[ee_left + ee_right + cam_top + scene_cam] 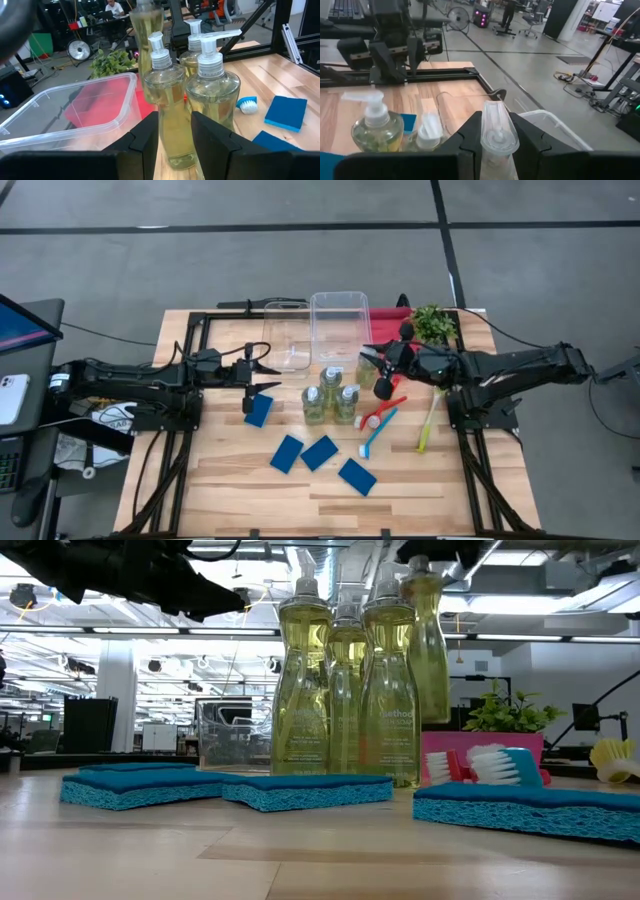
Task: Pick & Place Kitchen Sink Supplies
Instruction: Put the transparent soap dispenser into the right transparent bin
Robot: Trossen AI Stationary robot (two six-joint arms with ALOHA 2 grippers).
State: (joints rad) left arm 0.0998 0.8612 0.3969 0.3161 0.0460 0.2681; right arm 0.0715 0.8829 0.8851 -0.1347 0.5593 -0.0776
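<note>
Front pump bottle (390, 690) reads "method"; right jaws clamp raised bottle (496, 132); left jaws apart.

Beyond my table I see a grey concrete floor (300, 270) with dark seams, a floor fan (79, 49), and bright ceiling lights (560, 637).
</note>
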